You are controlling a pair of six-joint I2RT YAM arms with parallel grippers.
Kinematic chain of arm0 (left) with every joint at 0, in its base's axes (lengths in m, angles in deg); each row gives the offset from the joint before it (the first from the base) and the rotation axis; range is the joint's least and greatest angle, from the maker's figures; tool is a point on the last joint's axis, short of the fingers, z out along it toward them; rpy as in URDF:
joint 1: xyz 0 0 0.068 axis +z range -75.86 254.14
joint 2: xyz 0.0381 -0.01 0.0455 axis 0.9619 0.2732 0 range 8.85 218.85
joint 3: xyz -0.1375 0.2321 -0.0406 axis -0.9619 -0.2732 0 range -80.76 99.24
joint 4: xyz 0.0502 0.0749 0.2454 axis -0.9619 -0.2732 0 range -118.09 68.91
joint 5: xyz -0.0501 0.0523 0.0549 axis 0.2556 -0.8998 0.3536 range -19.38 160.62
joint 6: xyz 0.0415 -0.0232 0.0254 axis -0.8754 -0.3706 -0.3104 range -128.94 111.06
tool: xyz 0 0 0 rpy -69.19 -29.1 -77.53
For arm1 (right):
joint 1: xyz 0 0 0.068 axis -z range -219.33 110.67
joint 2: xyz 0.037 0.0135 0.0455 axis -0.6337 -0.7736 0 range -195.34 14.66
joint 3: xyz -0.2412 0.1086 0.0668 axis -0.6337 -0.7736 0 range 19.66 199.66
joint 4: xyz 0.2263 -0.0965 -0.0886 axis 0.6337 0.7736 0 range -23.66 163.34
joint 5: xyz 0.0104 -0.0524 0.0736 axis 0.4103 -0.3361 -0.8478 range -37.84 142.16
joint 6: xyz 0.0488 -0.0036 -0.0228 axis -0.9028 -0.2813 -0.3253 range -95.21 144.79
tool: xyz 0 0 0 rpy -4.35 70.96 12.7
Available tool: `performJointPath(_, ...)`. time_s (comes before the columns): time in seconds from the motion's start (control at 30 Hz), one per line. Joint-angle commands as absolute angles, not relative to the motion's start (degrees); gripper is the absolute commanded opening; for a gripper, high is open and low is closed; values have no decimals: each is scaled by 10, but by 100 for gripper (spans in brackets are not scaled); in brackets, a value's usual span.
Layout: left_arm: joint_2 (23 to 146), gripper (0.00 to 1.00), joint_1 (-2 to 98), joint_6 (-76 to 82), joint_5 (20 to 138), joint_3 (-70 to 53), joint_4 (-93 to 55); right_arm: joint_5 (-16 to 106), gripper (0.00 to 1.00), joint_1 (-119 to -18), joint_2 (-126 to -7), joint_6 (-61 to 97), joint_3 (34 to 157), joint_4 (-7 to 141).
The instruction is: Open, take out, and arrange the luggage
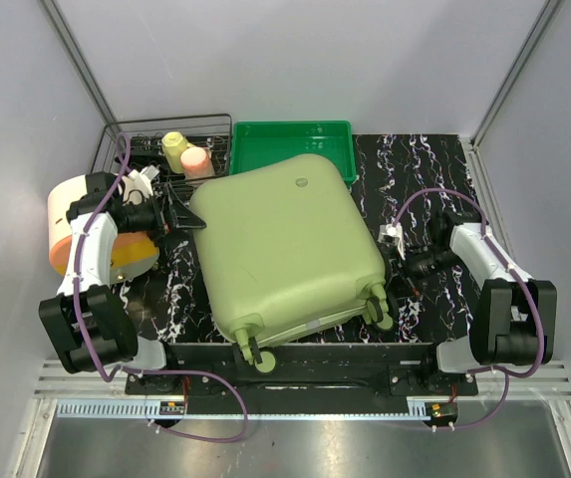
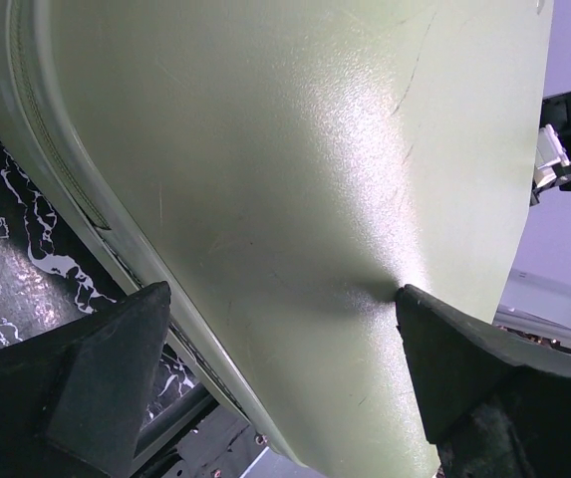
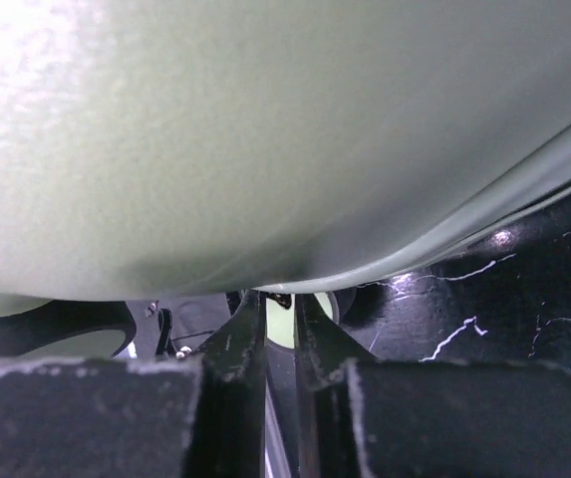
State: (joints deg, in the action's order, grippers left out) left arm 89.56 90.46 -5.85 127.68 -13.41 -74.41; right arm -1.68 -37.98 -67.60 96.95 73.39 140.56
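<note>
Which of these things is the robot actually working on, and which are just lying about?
For the job: the luggage, closed; left gripper, open at its left edge; right gripper at its right side.

Lying about: green tray; wire basket holding a yellow item and a pink item; orange-and-white round thing.

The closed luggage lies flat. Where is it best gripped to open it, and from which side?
Probably the zip rim along the luggage edge, approached level from the side. Its top is broad, smooth and domed, too wide to pinch; the rim gives a thin lip.
</note>
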Motion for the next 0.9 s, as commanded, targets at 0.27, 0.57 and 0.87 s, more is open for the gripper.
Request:
performJointPath(0.27, 895, 99, 905, -61, 1261, -141, -715, -8, 0, -363, -644, 905, 732, 1355)
performJointPath(0.57, 900, 99, 906, -66, 1258, -146, -715, 6, 0, -349, -591, 838, 719, 1139)
performJointPath(0.87, 925, 98, 900, -86, 1248, -126, -737, -105, 0, -348, -618, 956, 737, 1051)
